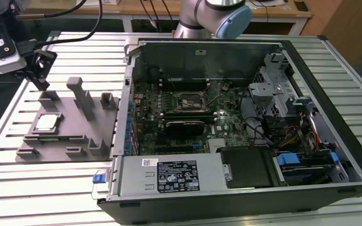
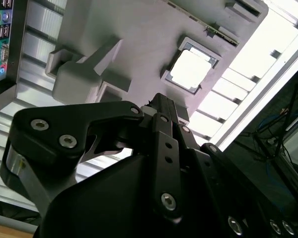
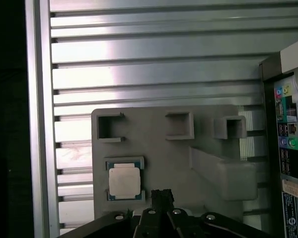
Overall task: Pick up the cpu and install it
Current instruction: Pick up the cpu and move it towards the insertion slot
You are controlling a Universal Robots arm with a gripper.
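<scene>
The cpu (image 1: pixel 47 123) is a small silvery square chip with a thin green rim. It lies flat in a recess of the grey tray (image 1: pixel 74 141) at the exterior view's left. Both wrist views show the cpu (image 2: pixel 191 69) (image 3: pixel 124 181) from above in its pocket. My gripper (image 1: pixel 41 81) hangs above the tray's far end, apart from the chip. Its black fingertips (image 3: pixel 162 194) are pressed together, shut on nothing, a short way to the side of the chip. The square black-framed socket (image 1: pixel 187 100) sits on the motherboard inside the open computer case.
Tall grey posts (image 1: pixel 80 96) rise from the tray beside the chip. The open case (image 1: pixel 244 117) stands to the exterior view's right, with a black heatsink block (image 1: pixel 184 127), drive cage and cables inside. The slatted metal table (image 1: pixel 36 188) surrounds both.
</scene>
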